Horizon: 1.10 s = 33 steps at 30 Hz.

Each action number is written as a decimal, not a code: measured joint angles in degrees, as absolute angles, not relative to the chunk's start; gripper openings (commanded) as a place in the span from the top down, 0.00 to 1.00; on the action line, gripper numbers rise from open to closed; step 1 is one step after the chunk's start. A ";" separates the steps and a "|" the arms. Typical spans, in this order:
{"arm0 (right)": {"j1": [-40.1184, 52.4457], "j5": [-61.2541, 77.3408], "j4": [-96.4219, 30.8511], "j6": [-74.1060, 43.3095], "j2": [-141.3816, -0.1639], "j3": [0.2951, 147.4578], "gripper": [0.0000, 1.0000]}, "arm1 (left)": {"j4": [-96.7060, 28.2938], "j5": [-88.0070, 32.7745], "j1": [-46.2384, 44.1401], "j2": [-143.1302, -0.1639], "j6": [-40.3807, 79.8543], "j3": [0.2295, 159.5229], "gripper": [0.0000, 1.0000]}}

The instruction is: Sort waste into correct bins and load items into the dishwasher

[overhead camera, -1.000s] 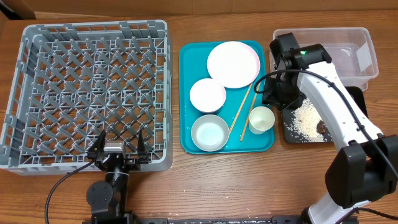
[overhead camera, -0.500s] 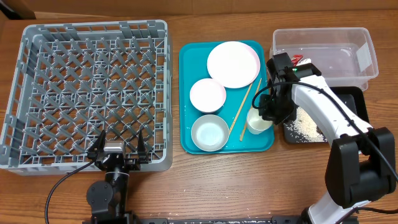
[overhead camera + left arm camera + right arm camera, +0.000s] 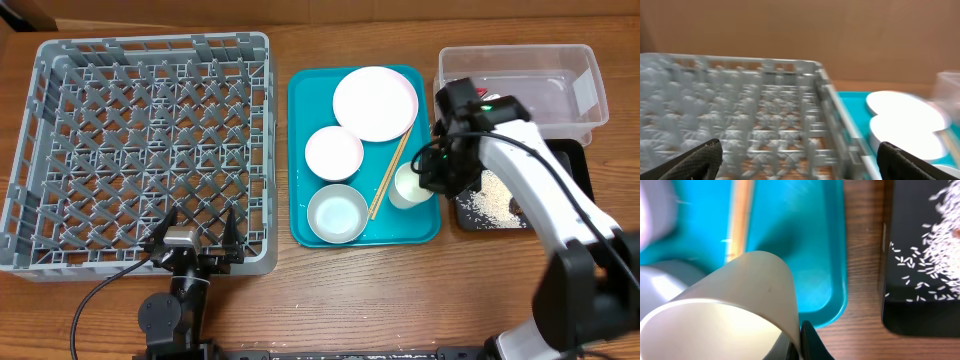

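Note:
My right gripper [image 3: 430, 176] is shut on the rim of the small white cup [image 3: 407, 187], holding it tilted over the right front part of the teal tray [image 3: 300, 120]. In the right wrist view one finger [image 3: 801, 344] presses the cup's wall [image 3: 750, 285]. The plate [image 3: 375, 103], two white bowls [image 3: 334, 153] [image 3: 337, 214] and the chopsticks [image 3: 391, 168] lie on the teal tray. Rice and brown scraps [image 3: 491, 196] lie in the black tray [image 3: 580, 160]. The clear tub [image 3: 520, 50] is behind it. The grey rack [image 3: 150, 42] is at left. My left gripper [image 3: 195, 236] is open at its front wall. Wrapper and napkin are not visible.
The right arm reaches across the black tray and the tub's front wall. In the right wrist view a strip of bare wood [image 3: 862, 280] separates the teal tray [image 3: 805, 245] from the black tray [image 3: 920, 315]. The left wrist view looks over the rack [image 3: 765, 100] toward the plate [image 3: 900, 107].
My right gripper came down from beside the black tray onto the cup, closed on its rim, and has tipped and shifted it slightly left toward the chopsticks. The left arm has just begun to move.

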<state>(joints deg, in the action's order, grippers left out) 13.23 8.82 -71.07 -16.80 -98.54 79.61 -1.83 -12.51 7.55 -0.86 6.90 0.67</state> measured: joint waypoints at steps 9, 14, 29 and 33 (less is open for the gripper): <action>10.59 19.05 -65.47 -15.70 -84.44 82.72 0.96 | -4.78 -26.79 7.55 -11.94 26.57 11.73 0.00; 10.63 23.73 -62.65 -15.42 -85.36 82.72 0.96 | -0.34 -37.43 7.55 -30.89 29.76 22.09 0.00; 10.63 36.93 -55.37 -15.11 -85.47 82.72 0.96 | 3.62 -69.63 7.55 -75.13 62.02 53.39 0.00; 10.66 43.07 -49.91 -15.22 -85.47 82.43 0.96 | 2.96 -74.28 7.55 -80.47 73.87 53.39 0.00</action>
